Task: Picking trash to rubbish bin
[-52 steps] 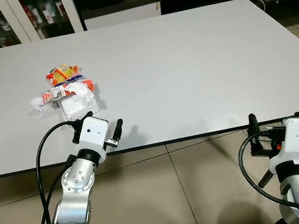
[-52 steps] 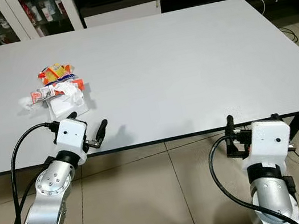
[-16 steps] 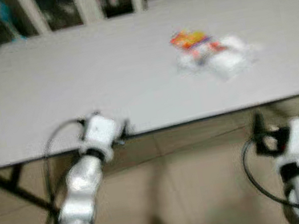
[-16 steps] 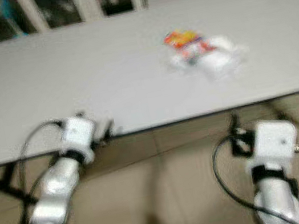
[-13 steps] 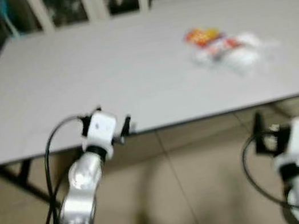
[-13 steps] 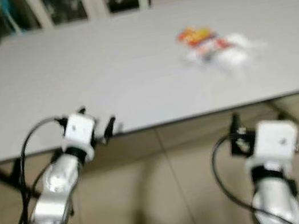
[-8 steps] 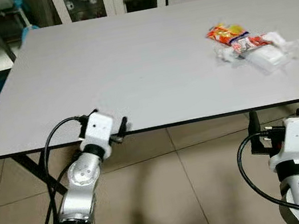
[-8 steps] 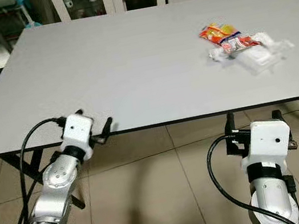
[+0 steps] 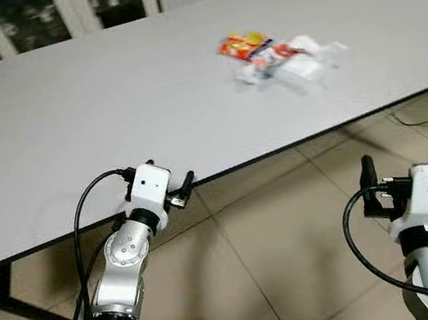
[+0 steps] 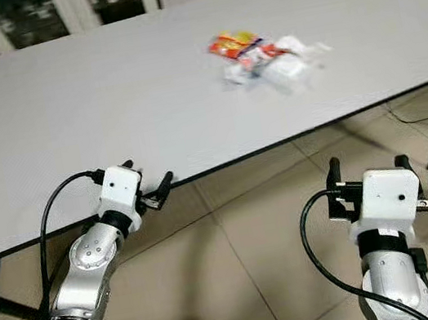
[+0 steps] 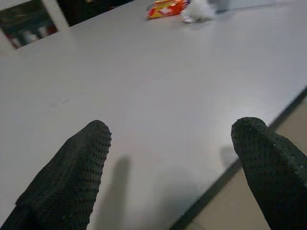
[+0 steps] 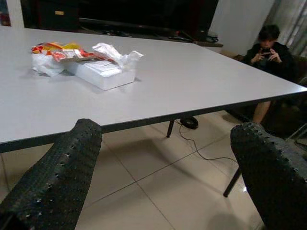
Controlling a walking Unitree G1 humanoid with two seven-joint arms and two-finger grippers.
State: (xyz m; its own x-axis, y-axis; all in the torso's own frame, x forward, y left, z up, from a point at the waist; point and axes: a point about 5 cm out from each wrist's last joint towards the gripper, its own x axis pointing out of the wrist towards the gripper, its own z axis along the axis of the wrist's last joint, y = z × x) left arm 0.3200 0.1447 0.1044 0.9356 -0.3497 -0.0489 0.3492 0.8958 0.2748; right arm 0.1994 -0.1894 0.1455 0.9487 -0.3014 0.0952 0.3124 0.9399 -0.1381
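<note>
The left gripper (image 9: 184,188) is hovering at the near edge of the white table (image 9: 67,128), its two black fingers (image 11: 72,172) spread wide apart and holding nothing, with bare tabletop showing between them in the left wrist view. The right gripper (image 10: 368,170) is hanging higher, out over the tiled floor (image 9: 279,248) in front of the table edge, and its fingers (image 12: 53,182) are likewise standing well apart and empty. Farther out, the trash (image 9: 280,65) is lying in one small heap on the table toward the robot's right, well apart from both grippers: an orange and red snack wrapper (image 12: 53,48), some crumpled white plastic (image 12: 115,52), and a flat white box (image 12: 98,72), all touching or overlapping one another. Whether the box is holding anything cannot be told from here. By my judgement the task is barely starting: nothing is being gripped, the whole heap is sitting untouched, and the reaching, grasping, carrying and dropping into a bin are all left to do. A seated person (image 12: 268,52) is looking down beyond the table's far corner.
</note>
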